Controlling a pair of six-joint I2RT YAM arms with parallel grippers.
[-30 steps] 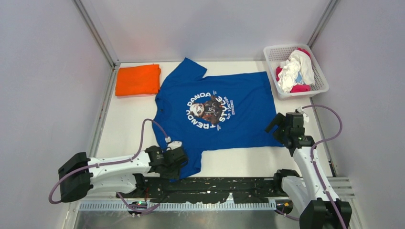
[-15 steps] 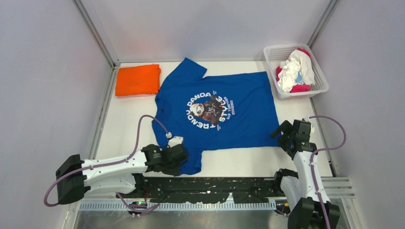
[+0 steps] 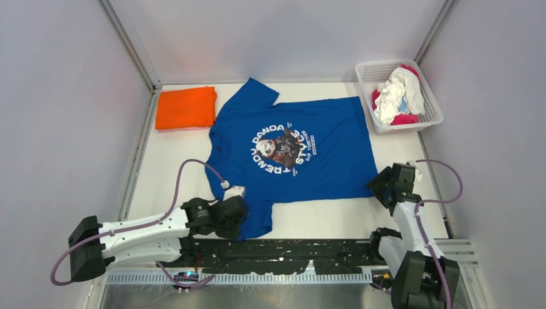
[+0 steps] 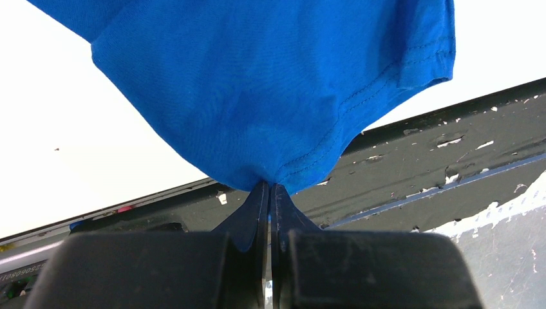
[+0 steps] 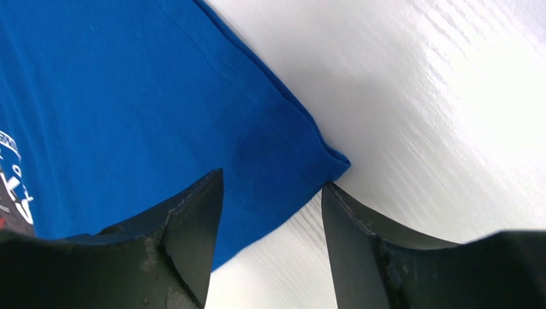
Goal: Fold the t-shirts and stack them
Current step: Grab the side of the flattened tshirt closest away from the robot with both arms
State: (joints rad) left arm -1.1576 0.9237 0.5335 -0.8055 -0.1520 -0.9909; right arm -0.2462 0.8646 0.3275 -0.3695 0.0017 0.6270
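Observation:
The royal blue t-shirt [image 3: 322, 161] lies spread flat, print up, in the middle of the white table [image 3: 167, 174]. My left gripper [image 3: 239, 214] is shut on the near sleeve's edge; in the left wrist view the blue cloth [image 4: 270, 84] bunches into the closed tips of that gripper [image 4: 270, 187]. My right gripper [image 3: 381, 185] stands open at the shirt's near right hem corner. In the right wrist view that corner [image 5: 322, 158] sits just ahead of the gap of the right gripper [image 5: 272, 179], with one fingertip [image 5: 206, 193] over the cloth. A folded orange t-shirt [image 3: 187, 108] lies at the back left.
A white lattice basket [image 3: 368, 69] at the back right holds crumpled white [image 3: 399, 93] and magenta [image 3: 405, 119] shirts. A black rail [image 3: 290, 251] runs along the near edge under the left gripper. Grey walls close in both sides and the back.
My left gripper closed on the sleeve edge and its arm drew slightly left. My right gripper moved nearer and to the right, onto the hem corner, and its jaws narrowed.

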